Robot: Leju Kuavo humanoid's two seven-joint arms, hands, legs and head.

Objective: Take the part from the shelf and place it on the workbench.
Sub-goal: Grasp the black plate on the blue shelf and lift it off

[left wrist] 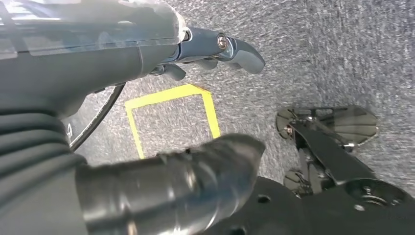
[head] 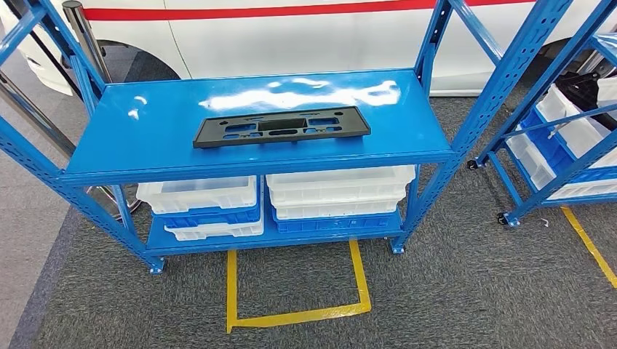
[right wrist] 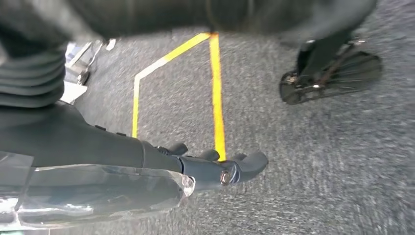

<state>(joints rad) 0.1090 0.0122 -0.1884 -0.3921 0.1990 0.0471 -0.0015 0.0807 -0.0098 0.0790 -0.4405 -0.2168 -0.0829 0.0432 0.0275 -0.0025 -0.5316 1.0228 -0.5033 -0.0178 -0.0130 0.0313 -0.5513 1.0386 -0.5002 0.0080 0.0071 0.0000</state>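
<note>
The long black part lies flat on the top board of the blue shelf, near the middle. White bins sit on the board below it. Yellow tape marks the grey carpet. The left hand hangs over the carpet, fingers apart, holding nothing. The right hand hangs the same way, holding nothing.

Blue shelf, black part flat on top, bins below
</note>
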